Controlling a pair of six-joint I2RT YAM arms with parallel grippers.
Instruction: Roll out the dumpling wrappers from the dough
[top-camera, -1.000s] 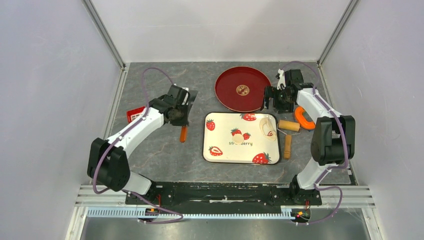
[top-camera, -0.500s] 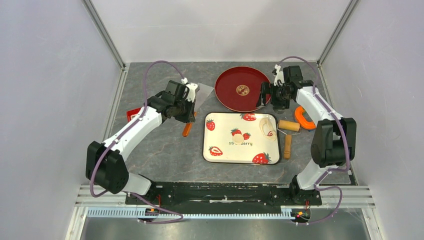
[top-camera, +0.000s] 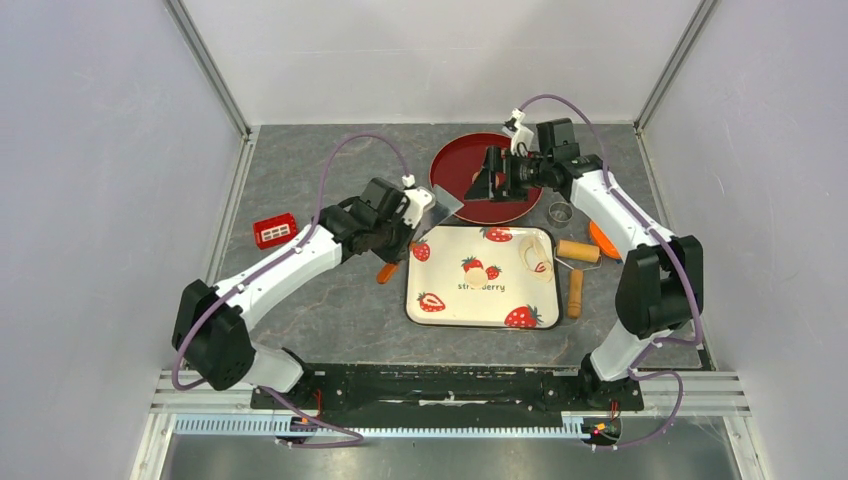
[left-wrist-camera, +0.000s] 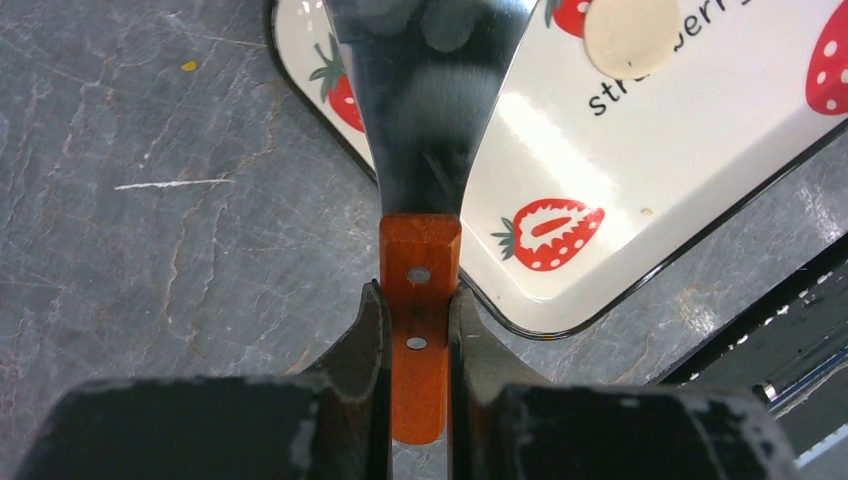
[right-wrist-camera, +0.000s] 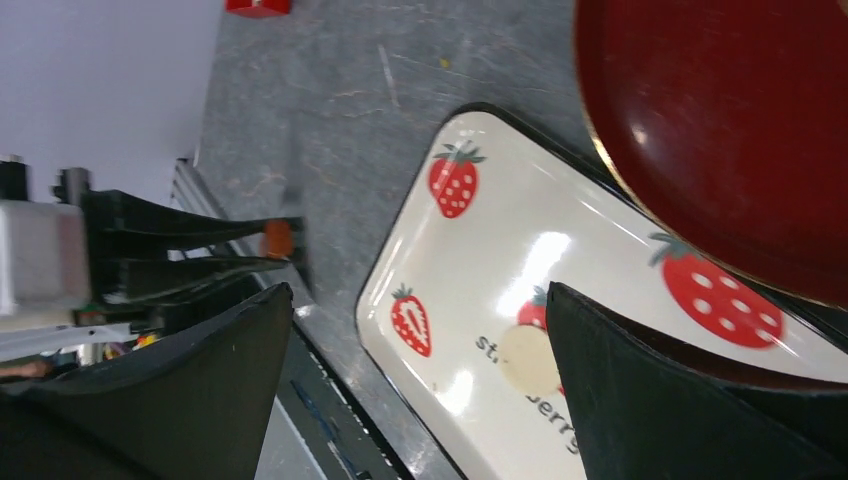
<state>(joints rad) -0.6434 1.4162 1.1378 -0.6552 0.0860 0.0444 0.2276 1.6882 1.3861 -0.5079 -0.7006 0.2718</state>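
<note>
One dumpling wrapper (top-camera: 478, 272), a small pale round disc, lies mid-tray on the strawberry tray (top-camera: 450, 300). It shows in the left wrist view (left-wrist-camera: 632, 30) and the right wrist view (right-wrist-camera: 527, 360). A larger pale dough piece (top-camera: 537, 257) lies at the tray's right side. My left gripper (top-camera: 397, 238) (left-wrist-camera: 418, 300) is shut on the orange wooden handle of a metal-bladed scraper (left-wrist-camera: 420, 250); its blade (top-camera: 437, 208) hangs over the tray's far left corner. My right gripper (top-camera: 487, 180) (right-wrist-camera: 418, 290) is open and empty above the red plate (top-camera: 470, 160).
A wooden hand roller with a wooden handle lies right of the tray. A metal ring cutter (top-camera: 561, 211) and an orange tool (top-camera: 604, 240) sit at the right. A small red box (top-camera: 274, 230) lies at the left.
My left gripper has carried the scraper right, to the tray's far left corner. My right gripper has swung left over the red plate, uncovering the ring cutter.
</note>
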